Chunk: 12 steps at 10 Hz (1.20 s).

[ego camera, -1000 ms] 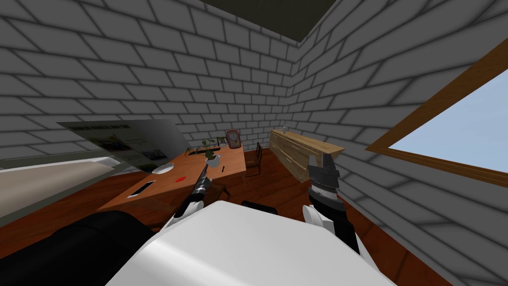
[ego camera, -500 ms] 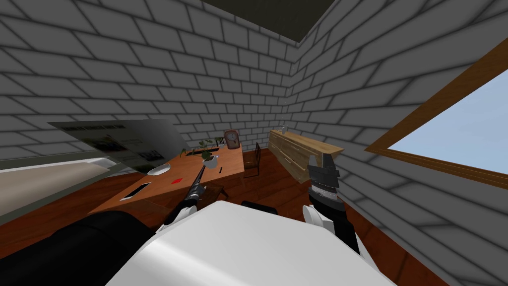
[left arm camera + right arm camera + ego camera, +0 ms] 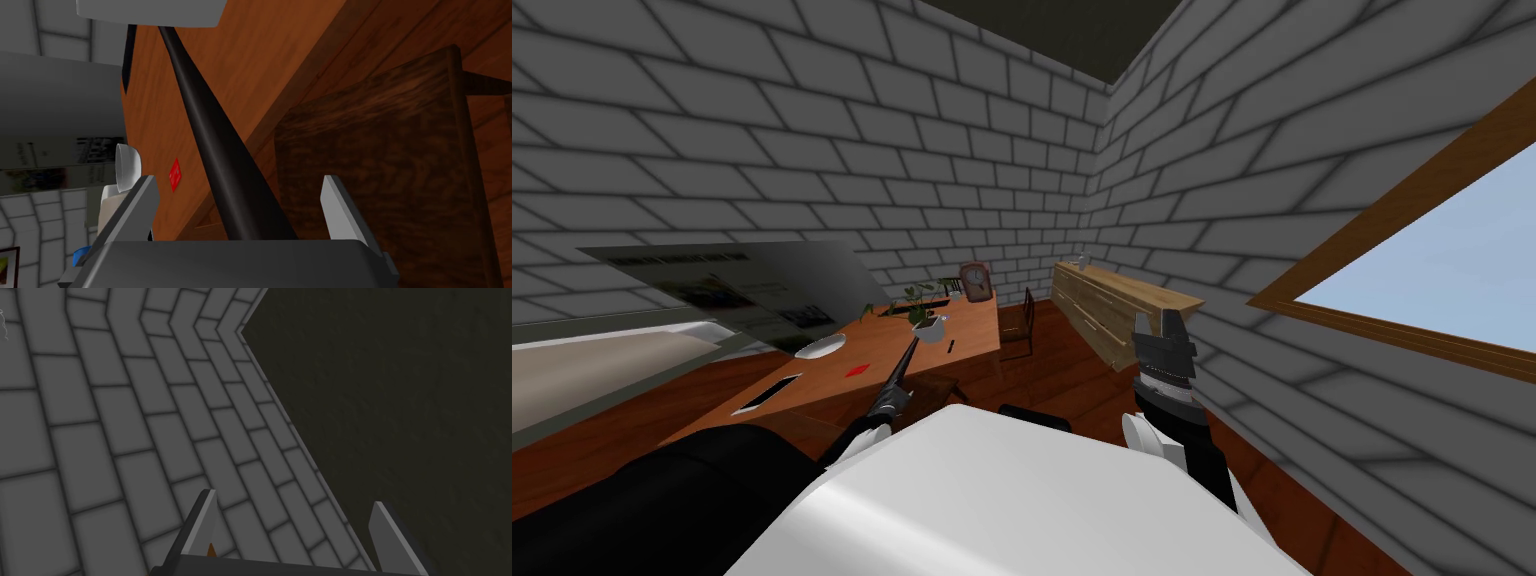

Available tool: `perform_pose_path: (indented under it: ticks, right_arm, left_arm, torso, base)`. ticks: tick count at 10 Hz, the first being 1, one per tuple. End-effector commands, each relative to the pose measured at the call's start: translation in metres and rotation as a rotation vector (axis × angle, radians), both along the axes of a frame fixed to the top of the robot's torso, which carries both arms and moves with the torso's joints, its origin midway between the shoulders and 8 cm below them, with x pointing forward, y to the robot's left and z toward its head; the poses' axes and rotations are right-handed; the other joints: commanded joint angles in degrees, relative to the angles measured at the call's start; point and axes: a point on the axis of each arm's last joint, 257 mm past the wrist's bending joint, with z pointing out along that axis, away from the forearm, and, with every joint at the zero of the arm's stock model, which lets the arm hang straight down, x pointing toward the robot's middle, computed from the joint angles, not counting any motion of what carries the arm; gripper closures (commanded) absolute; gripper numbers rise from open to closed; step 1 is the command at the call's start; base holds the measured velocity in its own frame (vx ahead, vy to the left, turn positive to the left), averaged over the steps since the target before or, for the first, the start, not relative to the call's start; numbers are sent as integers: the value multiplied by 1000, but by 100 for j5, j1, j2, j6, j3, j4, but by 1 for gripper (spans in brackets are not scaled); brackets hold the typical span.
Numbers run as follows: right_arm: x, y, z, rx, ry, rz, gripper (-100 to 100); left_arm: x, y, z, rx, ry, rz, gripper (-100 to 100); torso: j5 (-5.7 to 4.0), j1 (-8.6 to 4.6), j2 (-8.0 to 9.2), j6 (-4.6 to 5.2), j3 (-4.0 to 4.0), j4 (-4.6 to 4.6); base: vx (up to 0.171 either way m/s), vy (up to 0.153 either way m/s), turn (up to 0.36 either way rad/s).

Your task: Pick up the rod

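The brown desk [image 3: 842, 385] lies ahead on the left, and beside its near edge stands a dark brown wooden seat [image 3: 375, 175]. The rod [image 3: 215, 150] is long, thin and black. It runs out from between the fingers of the left gripper [image 3: 239, 180], across the desk's edge and over the top towards the far end. In the head view it shows as a dark line [image 3: 907, 362] pointing at the potted plant [image 3: 922, 305]. I cannot tell whether it rests on the desk or hangs just above it. The left fingers stand wide apart on either side of the rod, with a gap at each side and neither blade pressing it. The right gripper [image 3: 1162, 318] is raised beside the chest, its fingers spread with nothing between them [image 3: 294, 497]. A white bowl [image 3: 127, 165] and a small red tile [image 3: 175, 175] lie on the desk beside the rod. The rod looks stiff, light and glossy, so it is probably slippery. Held at this thick end, its length would lever it down, so a firm, square pinch is needed, or a hold nearer the middle.
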Motion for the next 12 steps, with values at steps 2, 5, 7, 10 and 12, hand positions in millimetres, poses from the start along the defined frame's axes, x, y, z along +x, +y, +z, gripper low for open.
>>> perform_pose_path:
  ticks: [2, 5, 7, 10, 12]
  right_arm:
    - [0, 0, 0, 0, 0, 0, 0]
    - [0, 0, 0, 0, 0, 0, 0]
    - [0, 0, 0, 0, 0, 0, 0]
    - [0, 0, 0, 0, 0, 0, 0]
    - [0, 0, 0, 0, 0, 0, 0]
  left_arm:
    - [-37, 18, -18, -69, 36, 98, -100]
    - [-70, 31, -33, -136, 71, 178, -100]
    - [-99, 43, -43, -191, 92, 255, -100]
    - [-127, 53, -51, -245, 108, 331, -100]
    - [-152, 60, -56, -297, 119, 403, -100]
  torso:
    - [2, 7, 10, 1, 6, 3]
    - [0, 4, -8, 2, -4, -1]
    - [1, 3, -22, 3, -12, -3]
    - [1, 4, -11, 1, -7, -2]
    - [2, 11, -5, 3, -2, 0]
  base:
    - [50, -34, -15]
    - [90, -35, -19]
    - [119, -36, -28]
    - [82, -31, -18]
    - [96, -17, -38]
